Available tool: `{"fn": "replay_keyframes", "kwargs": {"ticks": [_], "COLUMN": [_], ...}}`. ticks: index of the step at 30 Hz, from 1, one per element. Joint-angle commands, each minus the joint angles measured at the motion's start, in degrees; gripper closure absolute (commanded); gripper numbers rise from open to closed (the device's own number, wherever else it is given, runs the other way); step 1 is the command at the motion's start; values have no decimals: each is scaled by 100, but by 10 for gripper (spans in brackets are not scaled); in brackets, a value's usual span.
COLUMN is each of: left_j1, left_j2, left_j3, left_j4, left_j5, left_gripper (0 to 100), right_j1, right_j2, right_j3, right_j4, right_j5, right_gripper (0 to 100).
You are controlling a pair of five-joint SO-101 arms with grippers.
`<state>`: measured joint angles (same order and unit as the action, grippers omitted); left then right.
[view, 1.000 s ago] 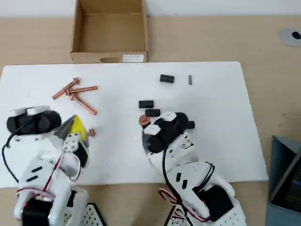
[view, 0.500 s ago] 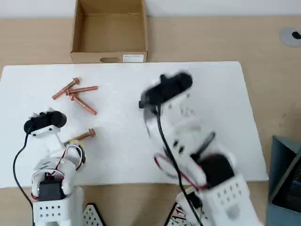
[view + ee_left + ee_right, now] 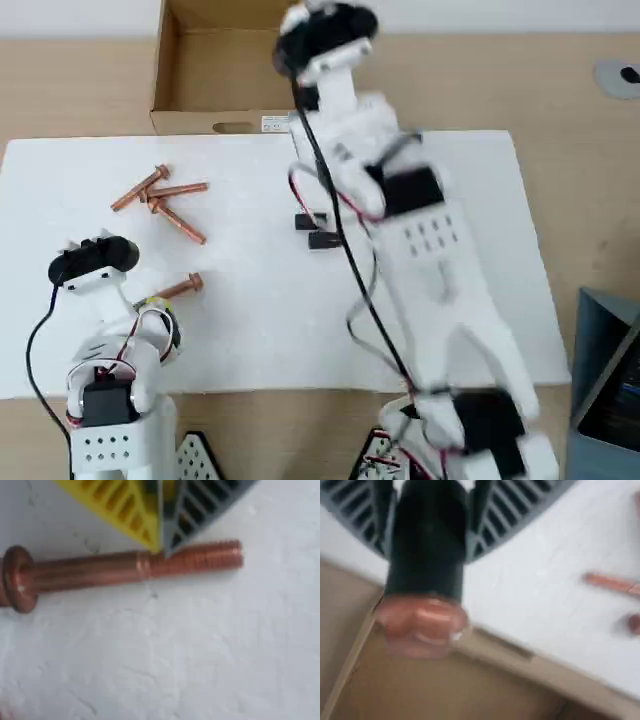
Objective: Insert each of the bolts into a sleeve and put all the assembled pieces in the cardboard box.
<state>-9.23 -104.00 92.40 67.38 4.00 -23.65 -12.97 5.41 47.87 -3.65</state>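
- Evidently the step in hand is the drop-off. In the high view the right arm (image 3: 400, 230) stretches out until its far end hangs over the near wall of the cardboard box (image 3: 160, 70). The left arm (image 3: 100, 330) sits folded, a lone bolt (image 3: 182, 288) just beside its claw. A cluster of loose bolts (image 3: 160, 200) lies farther out on the white mat (image 3: 480, 300), and spare sleeves (image 3: 320, 232) lie alongside the right arm. This view gives the layout, while the arm's own body covers the grip.
- The left wrist view adds the contact. The left claw (image 3: 160, 540) has its tips pressed together on nothing, just touching the shaft of the lone bolt (image 3: 100, 570), which lies flat on the mat.
- The right wrist view supplies the grip. The right claw (image 3: 432, 520) clamps the sleeve (image 3: 426, 555), with the bolt head (image 3: 422, 622) poking out of the end away from the claw. The box wall (image 3: 545, 672) and floor lie beneath the claw.
- The piece seems to hang about over the wall. I judge it best to carry it on until only floor lies under it, lower it, then open. A high release could shake the bolt out of the sleeve.
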Motion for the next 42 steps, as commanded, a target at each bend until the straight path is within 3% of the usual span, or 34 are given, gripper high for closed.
{"fn": "replay_keyframes", "kwargs": {"ticks": [1,24,27,32,42], "left_j1": [-53,-132,-132,-132,-132], "left_j2": [-40,-40,-40,-40,-40], "left_j3": [-26,-35,-35,-35,-35], "left_j4": [35,35,35,35,35], "left_j5": [-18,0,0,0,0], "left_gripper": [998,998,998,998,998], "right_j1": [92,-4,-4,-75,-84], "right_j2": [1007,7380,7837,8189,8251], "right_j3": [-1279,-7688,-8286,-8936,-9534], "right_j4": [-352,-440,-308,211,519], "right_j5": [466,4114,4325,4360,4334], "right_gripper": [989,986,977,861,889]}}
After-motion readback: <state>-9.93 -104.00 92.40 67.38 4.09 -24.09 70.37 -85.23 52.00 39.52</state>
